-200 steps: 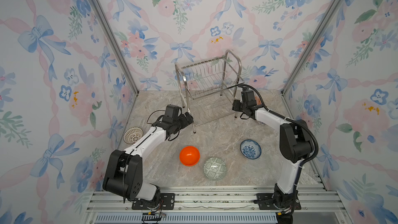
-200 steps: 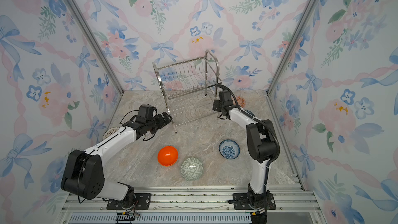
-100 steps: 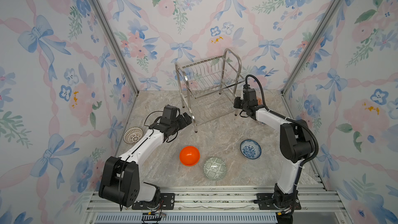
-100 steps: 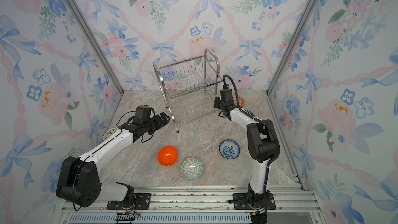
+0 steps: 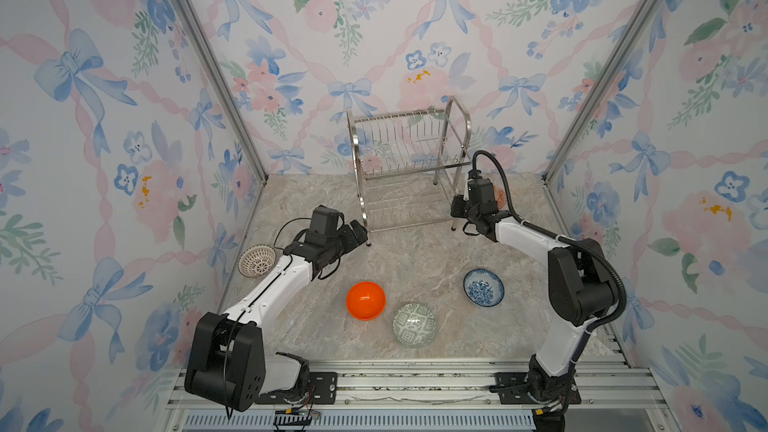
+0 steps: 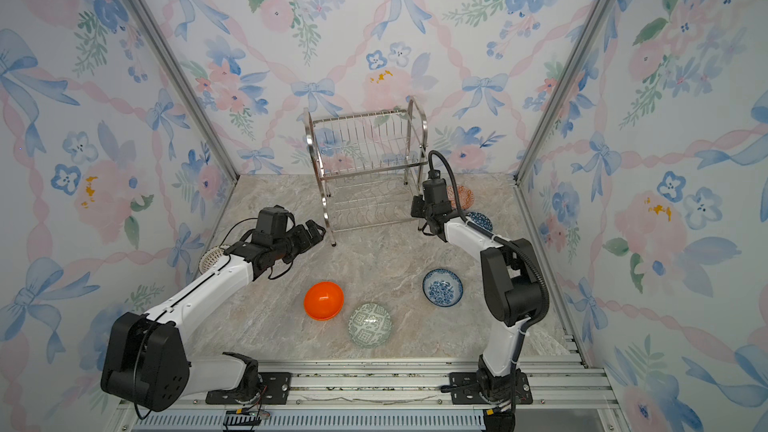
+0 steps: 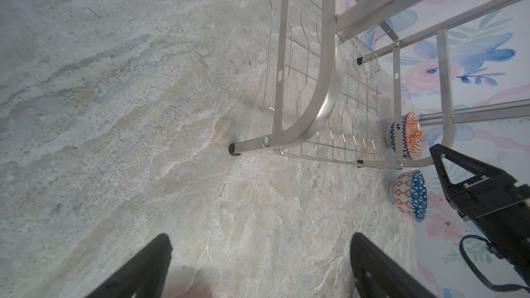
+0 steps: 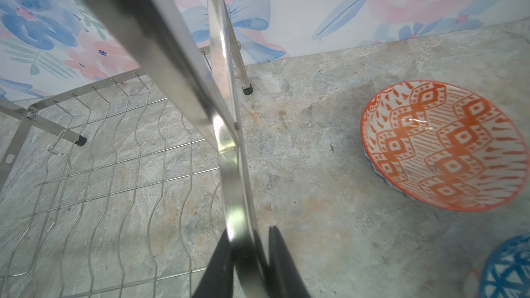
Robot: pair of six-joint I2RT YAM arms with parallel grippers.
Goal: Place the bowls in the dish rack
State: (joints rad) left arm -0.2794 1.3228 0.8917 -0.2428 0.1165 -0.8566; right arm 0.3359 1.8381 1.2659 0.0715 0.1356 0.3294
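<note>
**benchwatcher:** ok, where's everything sitting right now?

**yam_fan:** The dish rack [image 5: 409,168] stands at the middle of the bench's [image 5: 415,251] back edge. All 6 bowls are down on the bench. The plain orange bowl [image 5: 365,300] and the green-white bowl [image 5: 414,324] sit just beside each other near the middle of the front edge. The blue floral bowl [image 5: 483,287] is a bit to their right, and the white lattice bowl [image 5: 257,260] is over at the left edge.

**benchwatcher:** that's only 4 lol

**yam_fan:** The other 2 are toward the back right corner, near the rack's right side. That's the orange-red patterned bowl [image 8: 447,144], with the dark-blue bowl [image 6: 480,221] just in front of it.

**benchwatcher:** and the grippers?

**yam_fan:** The right gripper [image 8: 246,242] is pinched down narrow on the flat steel strip of the rack's front right leg, low down, 1 finger on each side. The left gripper [image 5: 360,234] is spread wide and holding nothing. It hovers just beside the rack's front left foot, and I can't tell if it's touching.
</note>
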